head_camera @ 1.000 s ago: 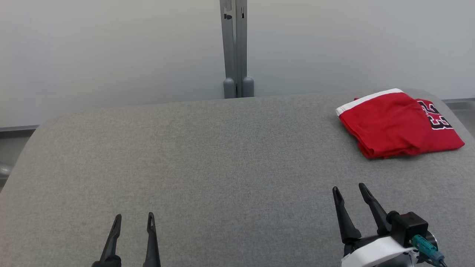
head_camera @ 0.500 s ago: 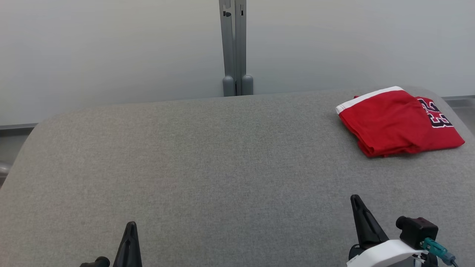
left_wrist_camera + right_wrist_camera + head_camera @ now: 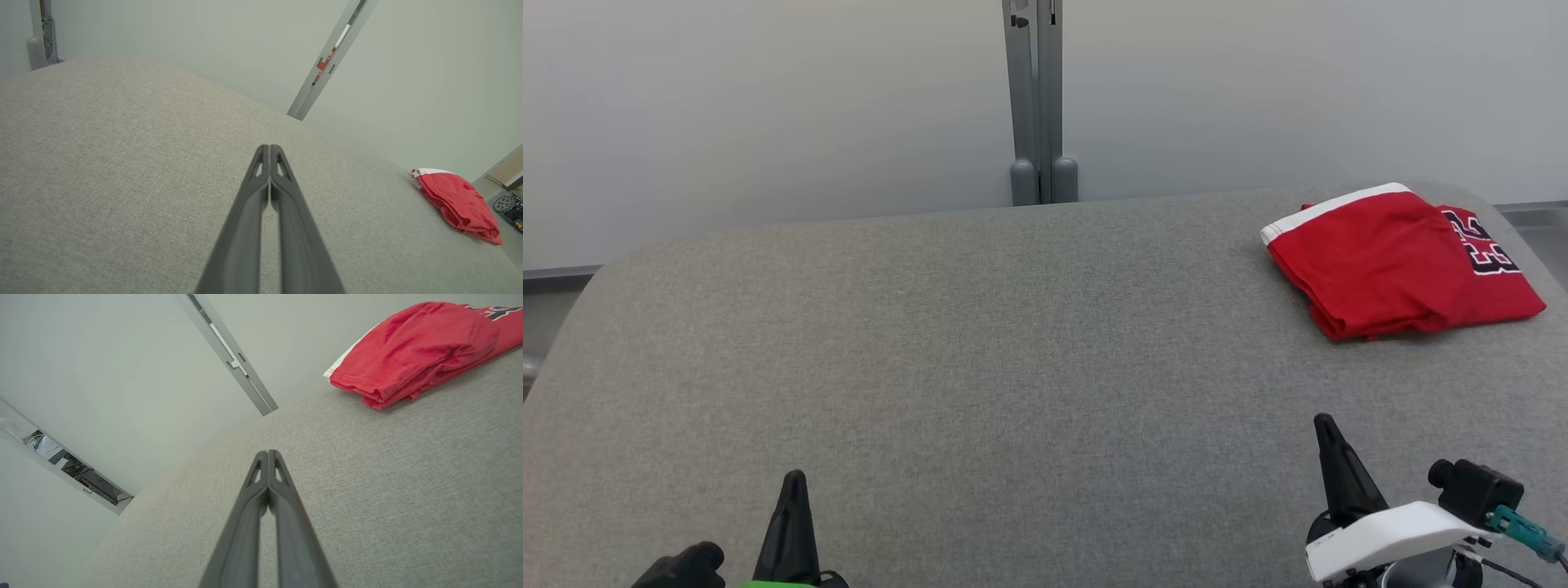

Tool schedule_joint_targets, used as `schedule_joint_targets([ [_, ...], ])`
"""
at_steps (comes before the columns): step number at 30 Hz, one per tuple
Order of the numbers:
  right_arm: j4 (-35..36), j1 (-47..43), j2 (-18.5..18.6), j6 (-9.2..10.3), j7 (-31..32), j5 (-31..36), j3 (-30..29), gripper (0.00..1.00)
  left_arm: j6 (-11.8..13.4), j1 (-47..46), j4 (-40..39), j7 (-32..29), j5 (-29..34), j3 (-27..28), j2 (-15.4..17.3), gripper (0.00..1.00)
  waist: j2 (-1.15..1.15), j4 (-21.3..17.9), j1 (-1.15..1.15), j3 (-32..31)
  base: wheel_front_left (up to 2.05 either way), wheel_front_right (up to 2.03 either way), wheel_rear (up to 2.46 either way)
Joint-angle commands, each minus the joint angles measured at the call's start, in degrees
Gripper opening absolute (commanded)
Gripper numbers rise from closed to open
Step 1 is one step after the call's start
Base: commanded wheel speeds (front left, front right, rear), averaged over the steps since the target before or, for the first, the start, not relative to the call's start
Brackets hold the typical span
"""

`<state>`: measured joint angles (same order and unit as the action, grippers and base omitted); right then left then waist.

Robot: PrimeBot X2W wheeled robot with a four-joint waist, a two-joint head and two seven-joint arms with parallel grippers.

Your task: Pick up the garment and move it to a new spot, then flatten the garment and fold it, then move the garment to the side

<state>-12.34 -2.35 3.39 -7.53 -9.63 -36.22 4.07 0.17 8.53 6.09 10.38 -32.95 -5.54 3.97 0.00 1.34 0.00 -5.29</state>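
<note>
One high head camera, two low wrist cameras.
The head view looks forward and down over the grey counter (image 3: 1013, 343); both wrist views skim close along it, all three sharing the folded red garment (image 3: 1388, 261).

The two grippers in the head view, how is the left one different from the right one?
The right gripper sits nearer the red garment; the left gripper is far across the grey table from it. The right gripper has a white cover behind it; the left gripper has a green bit at its base. Both are dark, shut and hold nothing.
</note>
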Motion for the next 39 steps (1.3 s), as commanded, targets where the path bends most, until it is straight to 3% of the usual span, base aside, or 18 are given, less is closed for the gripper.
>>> schedule_joint_targets([
  [1,0.66,1.88,0.39,0.02,0.45,-2.25,-0.44,0.0,-0.41,-2.0,-0.33,-0.37,-2.43,0.45,0.48,0.0,0.0,-0.02,0.0,0.07,0.0,0.0,0.0],
  [39,-0.37,5.34,0.71,0.03,7.34,-29.41,-4.45,0.0,-4.05,-8.38,3.5,-6.89,-31.82,4.26,1.26,0.0,0.0,-0.52,0.0,2.11,0.0,0.0,0.0],
])
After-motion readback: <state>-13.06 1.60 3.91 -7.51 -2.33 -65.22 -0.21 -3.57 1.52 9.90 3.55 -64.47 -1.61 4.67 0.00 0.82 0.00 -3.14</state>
